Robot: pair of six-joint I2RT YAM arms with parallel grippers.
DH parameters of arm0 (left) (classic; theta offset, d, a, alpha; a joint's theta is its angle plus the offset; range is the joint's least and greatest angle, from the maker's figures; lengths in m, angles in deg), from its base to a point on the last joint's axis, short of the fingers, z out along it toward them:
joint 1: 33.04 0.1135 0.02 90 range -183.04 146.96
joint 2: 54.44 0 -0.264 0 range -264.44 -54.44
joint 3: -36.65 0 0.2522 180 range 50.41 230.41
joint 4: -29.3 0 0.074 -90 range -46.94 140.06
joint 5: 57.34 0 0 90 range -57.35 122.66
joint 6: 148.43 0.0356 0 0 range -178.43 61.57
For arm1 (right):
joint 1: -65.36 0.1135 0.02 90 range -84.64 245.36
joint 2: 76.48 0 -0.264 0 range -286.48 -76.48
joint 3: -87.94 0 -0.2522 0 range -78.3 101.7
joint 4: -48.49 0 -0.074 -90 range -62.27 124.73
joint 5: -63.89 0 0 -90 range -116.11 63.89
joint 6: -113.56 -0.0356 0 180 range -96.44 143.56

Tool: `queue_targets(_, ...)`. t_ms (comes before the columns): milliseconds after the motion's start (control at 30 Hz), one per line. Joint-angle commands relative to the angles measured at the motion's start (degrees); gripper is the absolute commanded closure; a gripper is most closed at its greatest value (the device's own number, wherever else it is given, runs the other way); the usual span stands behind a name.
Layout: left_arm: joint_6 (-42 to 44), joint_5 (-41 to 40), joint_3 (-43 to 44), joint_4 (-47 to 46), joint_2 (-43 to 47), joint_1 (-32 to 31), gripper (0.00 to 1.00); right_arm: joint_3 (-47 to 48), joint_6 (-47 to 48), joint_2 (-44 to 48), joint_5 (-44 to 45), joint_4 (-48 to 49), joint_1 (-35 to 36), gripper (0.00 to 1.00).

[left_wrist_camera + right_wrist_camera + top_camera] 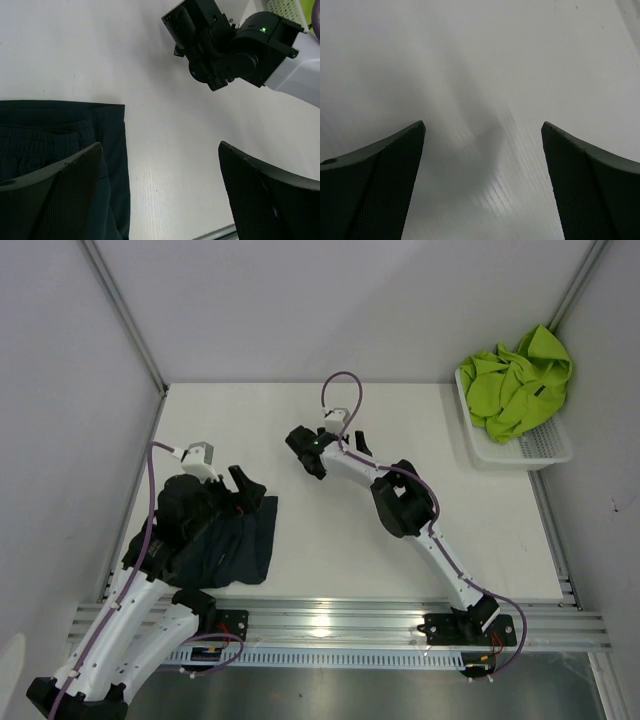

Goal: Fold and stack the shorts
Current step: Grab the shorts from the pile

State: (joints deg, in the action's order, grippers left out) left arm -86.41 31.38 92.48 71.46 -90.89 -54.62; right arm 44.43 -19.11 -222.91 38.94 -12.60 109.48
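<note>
The dark navy shorts [235,548] lie folded flat on the white table at the near left, partly hidden under my left arm. In the left wrist view they [60,150] fill the lower left, waistband showing. My left gripper [247,486] is open and empty above their far right corner. The lime green shorts [515,385] lie crumpled in the white mesh basket [540,448] at the far right. My right gripper [306,456] is open and empty over bare table [485,75] near the middle.
Grey walls stand close on the left and right. A metal rail [330,625] runs along the near table edge. The right arm's wrist [225,45] shows at the top of the left wrist view.
</note>
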Motion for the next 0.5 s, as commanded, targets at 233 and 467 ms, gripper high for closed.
queue_targets(233,1.0,0.0,0.4,-1.1,0.2,0.4,0.01,-8.9,0.2,6.5,-5.1,2.7,-2.5,0.0)
queue_targets(467,0.9,0.3,0.4,-1.4,-0.2,0.4,0.01,-28.0,9.2,27.8,-18.3,20.8,-7.8,0.01)
